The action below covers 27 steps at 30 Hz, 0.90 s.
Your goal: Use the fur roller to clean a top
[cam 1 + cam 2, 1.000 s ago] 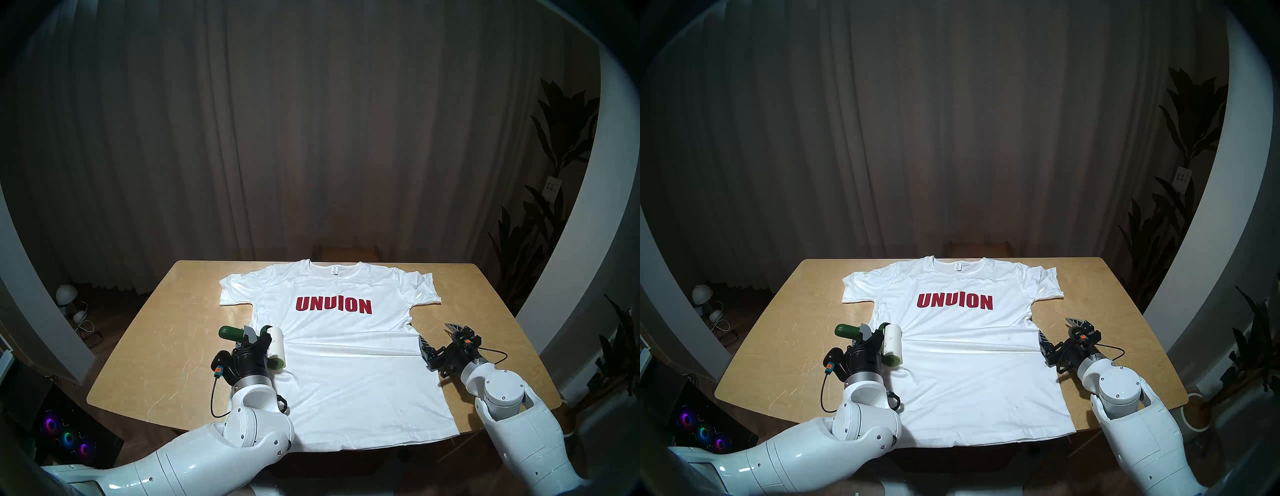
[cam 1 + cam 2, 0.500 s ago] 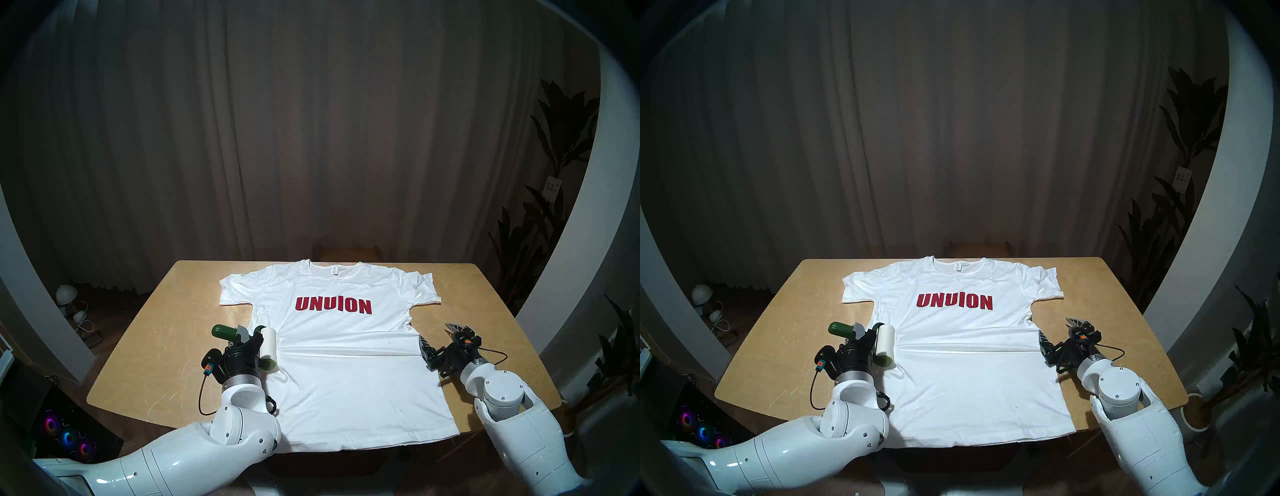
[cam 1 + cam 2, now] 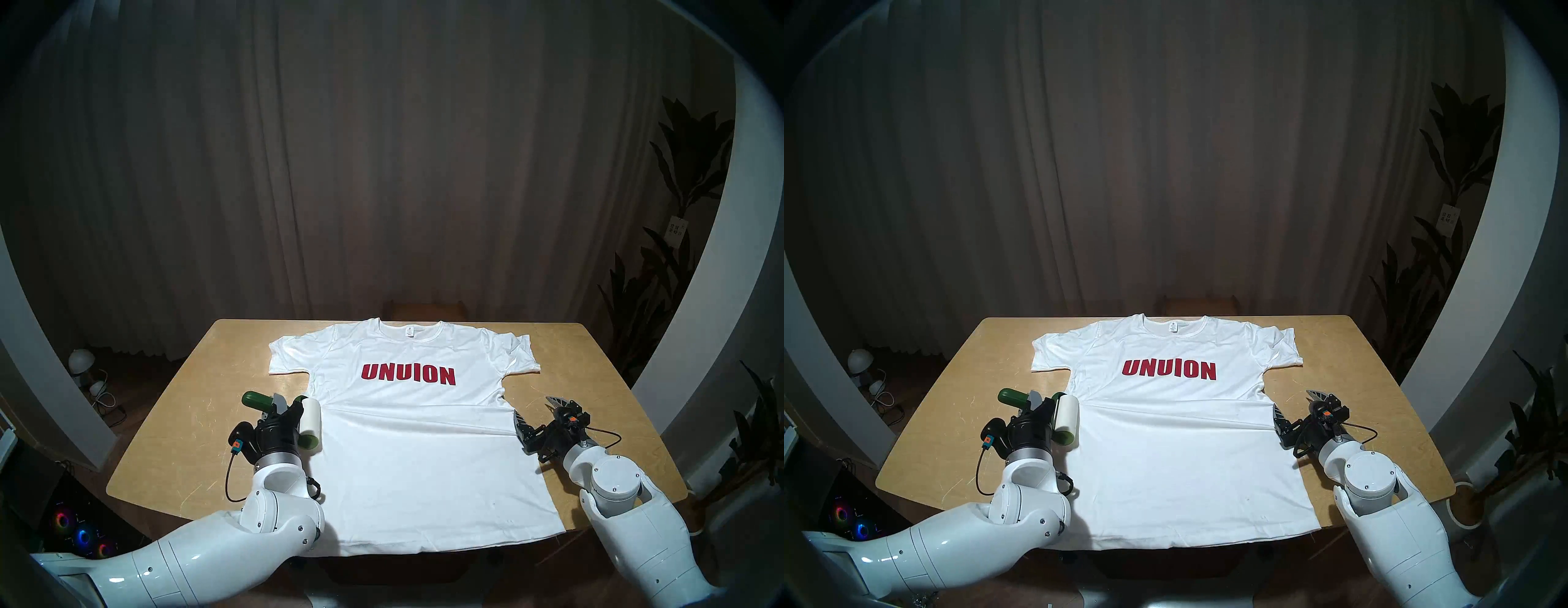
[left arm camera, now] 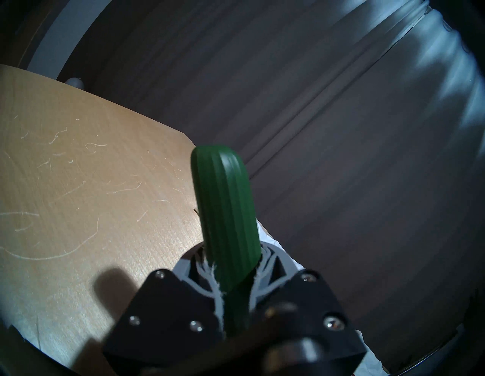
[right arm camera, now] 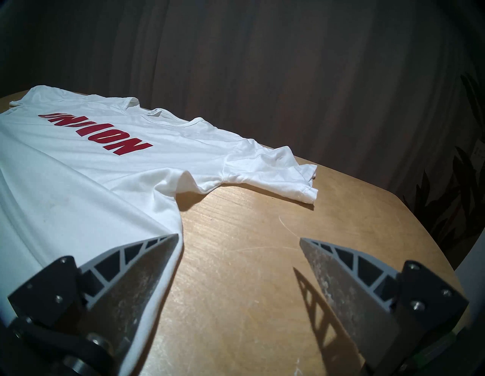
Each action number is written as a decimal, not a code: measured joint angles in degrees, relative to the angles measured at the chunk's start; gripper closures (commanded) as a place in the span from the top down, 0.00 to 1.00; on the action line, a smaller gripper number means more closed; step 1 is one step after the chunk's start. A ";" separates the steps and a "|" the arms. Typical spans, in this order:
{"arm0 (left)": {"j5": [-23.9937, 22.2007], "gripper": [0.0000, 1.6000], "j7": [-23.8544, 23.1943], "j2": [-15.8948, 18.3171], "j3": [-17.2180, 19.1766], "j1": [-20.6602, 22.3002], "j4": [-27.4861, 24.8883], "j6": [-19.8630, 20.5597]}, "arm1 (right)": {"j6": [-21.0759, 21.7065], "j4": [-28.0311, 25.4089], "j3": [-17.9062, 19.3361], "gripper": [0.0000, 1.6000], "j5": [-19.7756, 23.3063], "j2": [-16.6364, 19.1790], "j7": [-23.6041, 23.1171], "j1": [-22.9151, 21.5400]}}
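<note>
Moved: our left pincer has carried the fur roller toward nine o'clock, off the top to its edge.
Left pincer: clamped on the roller's green handle.
Right pincer: apart, at the top's three o'clock edge.
Top: flat on the bench.

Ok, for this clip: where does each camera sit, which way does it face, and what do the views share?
Head stereo left: high, looks down at the table, T-shirt, both arms; left gripper holds the lint roller.
Head stereo right: nearly the same picture, slightly shifted.
Left wrist: looks along the roller's green handle across bare table to the curtain; its fingers clamp the handle.
Right wrist: low over the table, facing the T-shirt's sleeve; right gripper open, one finger on the shirt's side edge.
Shared: T-shirt, table, curtain.
</note>
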State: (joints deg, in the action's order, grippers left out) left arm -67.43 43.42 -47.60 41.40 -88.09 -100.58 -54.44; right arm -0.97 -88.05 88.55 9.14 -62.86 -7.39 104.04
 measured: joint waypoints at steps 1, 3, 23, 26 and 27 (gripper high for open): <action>-0.37 0.00 -0.26 0.34 0.23 -0.02 -0.04 -0.03 | -0.06 0.01 -0.07 1.00 0.03 -0.02 0.14 0.01; -0.98 0.00 -0.62 0.91 0.68 -0.06 -0.13 -0.06 | -0.18 0.03 -0.20 1.00 0.08 -0.07 0.35 0.02; -8.40 0.00 -3.61 7.73 6.91 -2.54 0.19 -0.26 | -1.17 0.16 -1.35 1.00 0.22 -0.32 3.26 0.01; -9.94 0.00 -4.28 8.47 8.00 -3.17 0.25 -0.26 | -1.31 0.16 -1.58 1.00 0.22 -0.34 3.63 -0.01; -10.42 0.00 -4.52 8.68 8.33 -3.35 0.25 -0.26 | -1.36 0.16 -1.63 1.00 0.22 -0.36 3.72 -0.01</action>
State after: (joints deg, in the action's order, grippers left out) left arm -77.85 38.89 -38.92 49.73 -91.44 -100.33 -54.70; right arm -2.34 -87.90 86.92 9.36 -63.21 -3.66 104.04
